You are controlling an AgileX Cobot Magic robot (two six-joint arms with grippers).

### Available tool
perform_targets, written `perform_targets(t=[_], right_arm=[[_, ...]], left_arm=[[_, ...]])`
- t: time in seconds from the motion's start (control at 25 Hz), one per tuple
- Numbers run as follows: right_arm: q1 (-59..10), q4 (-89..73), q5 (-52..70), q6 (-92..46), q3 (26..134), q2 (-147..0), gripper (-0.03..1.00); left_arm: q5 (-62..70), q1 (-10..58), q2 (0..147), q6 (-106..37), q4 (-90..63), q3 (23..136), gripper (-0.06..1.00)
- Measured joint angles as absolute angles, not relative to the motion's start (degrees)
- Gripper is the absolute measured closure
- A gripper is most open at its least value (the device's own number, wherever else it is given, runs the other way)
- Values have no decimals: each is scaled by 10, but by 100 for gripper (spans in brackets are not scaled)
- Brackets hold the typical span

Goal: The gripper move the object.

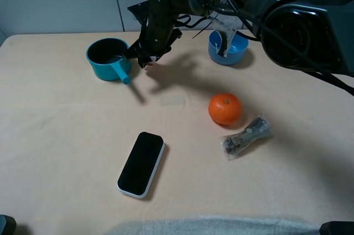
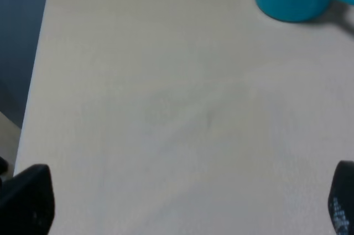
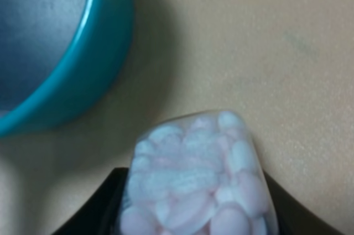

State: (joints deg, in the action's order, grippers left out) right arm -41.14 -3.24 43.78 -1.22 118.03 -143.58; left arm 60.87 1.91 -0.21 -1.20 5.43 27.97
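Right wrist view — the right pincer pinches the clear bottle, seen end-on, just beside the teal cup — the spread left pincer lies well apart.

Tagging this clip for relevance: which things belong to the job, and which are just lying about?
Job: black clawed robot hand; small clear plastic bottle of pale pink contents it grips.
Lying about: teal handled cup, blue bowl, round orange fruit, flat black white-edged device, crinkly clear packet.
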Motion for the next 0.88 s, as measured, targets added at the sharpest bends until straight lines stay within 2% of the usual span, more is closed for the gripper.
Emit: perform_targets(t=[0.64,0.76,0.88], right_arm=[[-411,-34,436,-12,1180,-1436,66],[-411,-34,436,-12,1180,-1436,62],[-411,-37,432,-12,1180,-1436,54]], left_arm=[[609,19,-2,-12,54,280,-5],[609,19,-2,-12,54,280,-5],[609,19,-2,-12,54,280,-5]])
